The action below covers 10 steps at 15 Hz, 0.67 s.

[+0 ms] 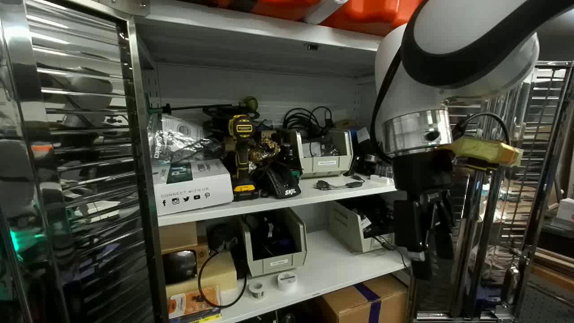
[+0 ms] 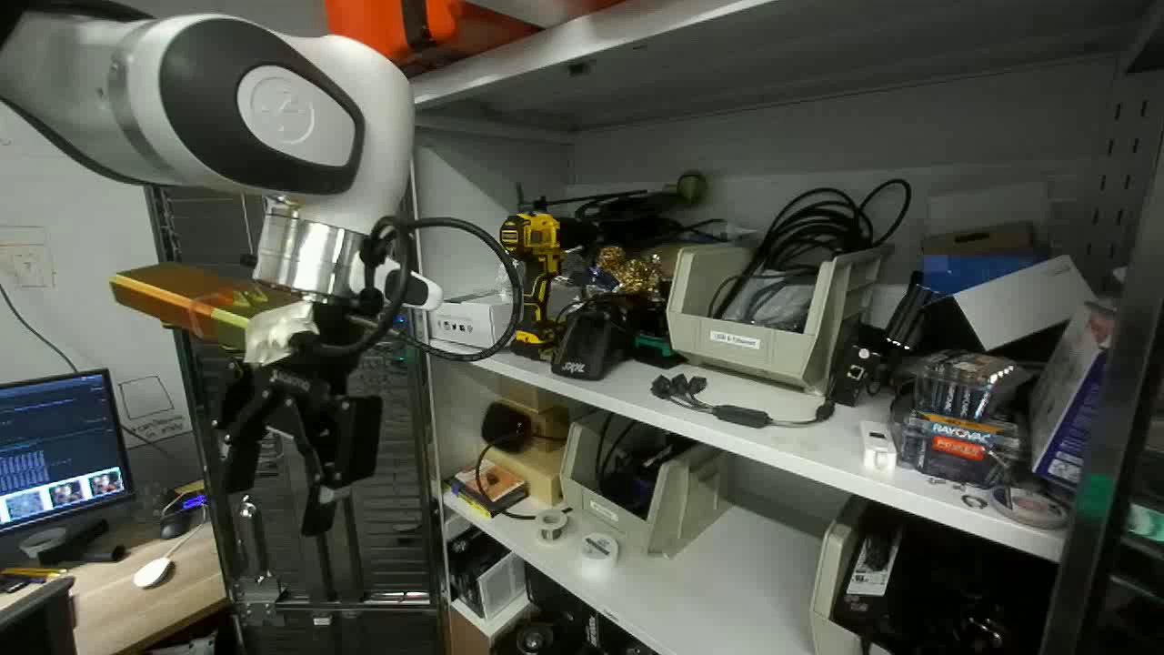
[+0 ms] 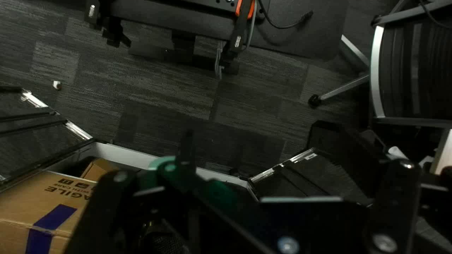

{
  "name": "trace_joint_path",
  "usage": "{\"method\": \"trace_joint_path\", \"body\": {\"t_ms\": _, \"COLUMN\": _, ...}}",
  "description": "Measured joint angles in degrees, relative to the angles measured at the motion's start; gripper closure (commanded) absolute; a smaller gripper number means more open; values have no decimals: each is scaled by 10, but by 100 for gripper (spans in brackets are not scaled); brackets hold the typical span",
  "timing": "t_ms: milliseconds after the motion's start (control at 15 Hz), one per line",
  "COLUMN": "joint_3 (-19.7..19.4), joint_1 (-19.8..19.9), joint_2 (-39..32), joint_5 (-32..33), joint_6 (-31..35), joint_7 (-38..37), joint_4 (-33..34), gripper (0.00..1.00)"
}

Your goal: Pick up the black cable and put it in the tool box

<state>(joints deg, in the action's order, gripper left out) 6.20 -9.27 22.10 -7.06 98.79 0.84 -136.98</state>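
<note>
A thin black cable with several plugs and a small dark block lies on the upper white shelf in both exterior views [image 1: 338, 184] [image 2: 741, 416]. Just behind it stands a grey open bin [image 1: 326, 167] [image 2: 755, 350] with a front label, holding coiled black cables and a clear bag. No closed tool box shows; I cannot tell which container the task means. My gripper [image 1: 425, 267] [image 2: 280, 505] hangs outside the cabinet, pointing down, well away from the cable. Its fingers are apart with nothing between them. The wrist view shows the gripper [image 3: 226, 196] over dark floor; cable and bin are out of view there.
A yellow drill [image 2: 532, 282], a black SKIL charger [image 2: 591, 341], a white box [image 1: 193, 186] and battery packs [image 2: 964, 428] stand on the upper shelf. More grey bins [image 1: 276, 264] are on the lower shelf. Open cabinet doors [image 1: 89, 179] flank the shelves. An orange case [image 2: 391, 27] sits on top.
</note>
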Motion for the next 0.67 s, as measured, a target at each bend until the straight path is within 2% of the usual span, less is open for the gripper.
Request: {"method": "trace_joint_path", "body": {"t_ms": 667, "joint_3": 0, "joint_1": 1, "joint_2": 0, "joint_5": 0, "joint_6": 1, "joint_7": -1, "joint_4": 4, "gripper": 0}}
